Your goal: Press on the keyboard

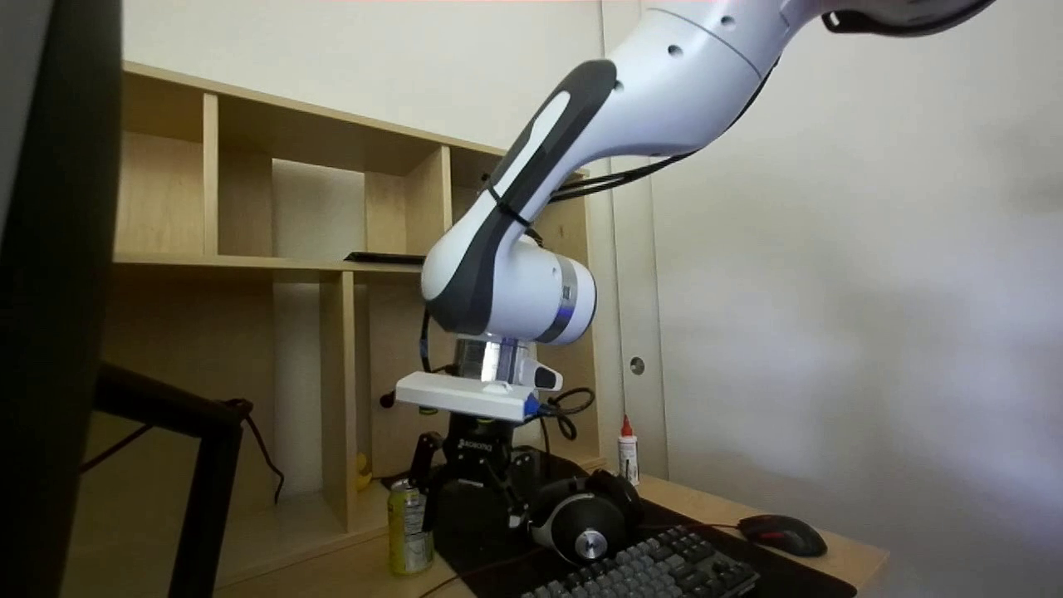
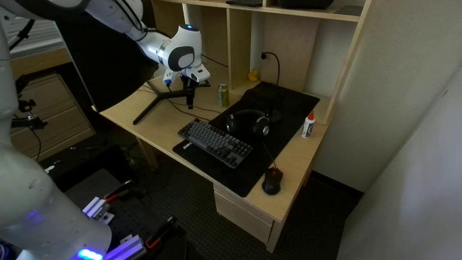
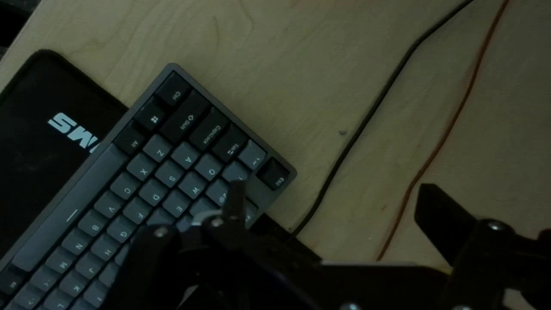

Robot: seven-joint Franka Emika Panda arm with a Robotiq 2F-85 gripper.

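Note:
The keyboard is black and grey with rows of small keys; it shows in both exterior views (image 1: 652, 571) (image 2: 216, 141), lying partly on the black desk mat. In the wrist view the keyboard (image 3: 144, 167) fills the left side, with its Esc corner near the middle. My gripper (image 1: 472, 523) points down above the desk, beside the keyboard's Esc end. In the wrist view the gripper (image 3: 331, 189) is open with a wide gap and nothing between its fingers. Its left finger overlaps the number keys in this view; I see no clear contact. The arm hides part of the gripper (image 2: 190, 104).
Headphones (image 2: 249, 122) stand on the black mat (image 2: 288, 103) behind the keyboard. A yellow-green can (image 2: 223, 95) stands near the gripper. A mouse (image 2: 272, 180) and a red-capped bottle (image 2: 308, 126) are at the right. Monitor-stand legs (image 2: 158, 97) and cables (image 3: 370, 112) are nearby.

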